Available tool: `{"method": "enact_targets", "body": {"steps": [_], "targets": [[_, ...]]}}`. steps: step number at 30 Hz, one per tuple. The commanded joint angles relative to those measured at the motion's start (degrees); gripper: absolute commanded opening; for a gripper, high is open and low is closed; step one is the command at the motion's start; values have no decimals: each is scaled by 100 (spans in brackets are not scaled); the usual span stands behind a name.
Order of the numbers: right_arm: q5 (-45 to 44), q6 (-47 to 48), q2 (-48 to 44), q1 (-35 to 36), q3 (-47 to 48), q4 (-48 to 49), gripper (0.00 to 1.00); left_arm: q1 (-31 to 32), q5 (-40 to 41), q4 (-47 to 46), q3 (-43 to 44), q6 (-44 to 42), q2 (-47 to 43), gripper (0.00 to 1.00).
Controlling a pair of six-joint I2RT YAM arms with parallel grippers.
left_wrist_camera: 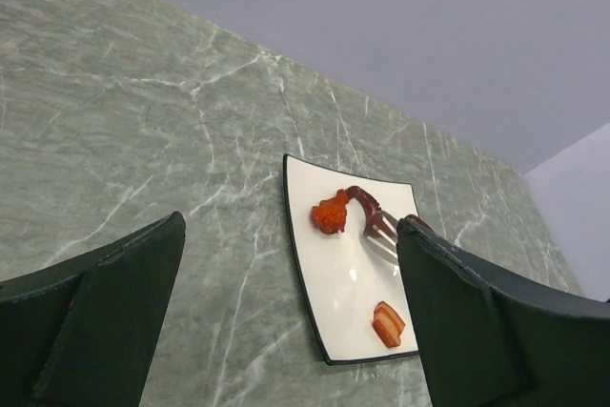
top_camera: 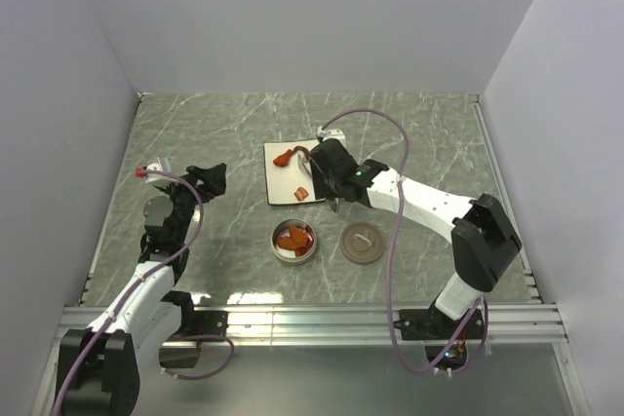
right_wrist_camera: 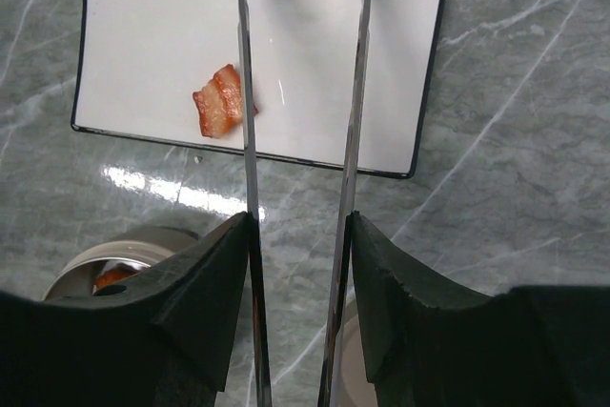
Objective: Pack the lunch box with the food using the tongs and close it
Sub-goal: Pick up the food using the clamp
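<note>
My right gripper (top_camera: 332,180) (right_wrist_camera: 300,226) is part open on the tongs (right_wrist_camera: 246,92), one slender arm against each finger, and the tongs stand spread. They reach out over the white plate (top_camera: 285,182). Their forked tip (left_wrist_camera: 381,234) shows near a red piece of food (left_wrist_camera: 331,214). A striped orange piece (right_wrist_camera: 221,102) (left_wrist_camera: 388,323) lies beside the left tong arm, at the plate's near edge. The lunch box (top_camera: 279,250) stands uncovered in front of the plate with orange food (top_camera: 294,238) inside. Its brown lid (top_camera: 362,242) lies flat to its right. My left gripper (top_camera: 210,180) (left_wrist_camera: 291,224) is open and holds nothing.
Grey walls close in the marble table (top_camera: 439,143) on three sides. A metal rail (top_camera: 312,317) runs along the near edge by the arm bases. A purple cable (top_camera: 395,231) loops over the right arm.
</note>
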State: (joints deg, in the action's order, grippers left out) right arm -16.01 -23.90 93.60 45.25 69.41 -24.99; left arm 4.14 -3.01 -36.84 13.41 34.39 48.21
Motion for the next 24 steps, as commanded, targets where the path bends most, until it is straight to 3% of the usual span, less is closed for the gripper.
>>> {"method": "enact_targets", "body": {"steps": [1, 11, 24], "targets": [[-42, 78, 193, 45, 415, 144, 53, -27, -69, -227, -23, 76, -48, 99], [-578, -9, 615, 133, 820, -234, 48, -27, -77, -236, -23, 76, -48, 99], [-763, 8, 783, 264, 1049, -506, 25, -27, -60, -218, -40, 85, -92, 99]]}}
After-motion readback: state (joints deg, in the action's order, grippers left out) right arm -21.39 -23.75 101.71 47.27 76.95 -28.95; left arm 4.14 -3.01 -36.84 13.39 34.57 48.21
